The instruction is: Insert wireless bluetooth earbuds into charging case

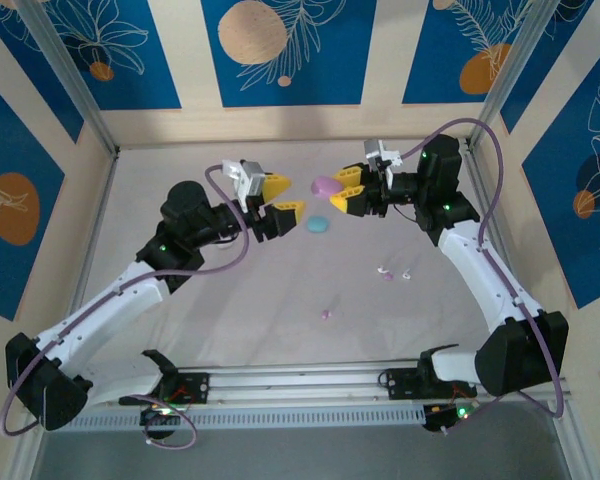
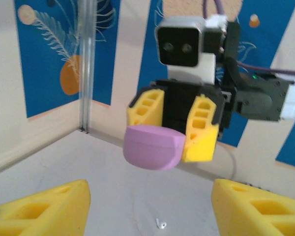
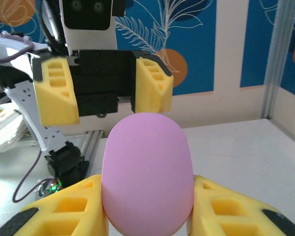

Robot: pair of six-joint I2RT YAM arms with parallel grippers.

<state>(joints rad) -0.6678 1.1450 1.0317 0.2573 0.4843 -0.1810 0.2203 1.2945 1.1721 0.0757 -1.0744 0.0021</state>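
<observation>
Right gripper [image 1: 333,190]: you have it closed on the pink case [image 3: 147,172], with one yellow finger pressed against each long side. The case hangs off the table [image 1: 230,300], over the middle of the workspace.

Pink case, axis: the long axis runs straight out along the fingers. The rounded free end sticks past the fingertips and points at your left gripper [image 1: 294,195].

Left gripper: it faces the pink case head-on, near it but not touching. Its fingers stand partly spread with nothing between them.

Blue case [image 1: 318,224]: it lies flat on the table, just nearer the bases than the two grippers in the top view. Its long axis runs roughly left to right.

Earbuds: two pale earbuds [image 1: 385,272] [image 1: 407,274] and a pink one lie close together on the table beside your right arm. Another pink earbud [image 1: 325,314] lies apart from them, nearer the bases. All four are outside the cases. They are too small for you to read which way any of them points.
</observation>
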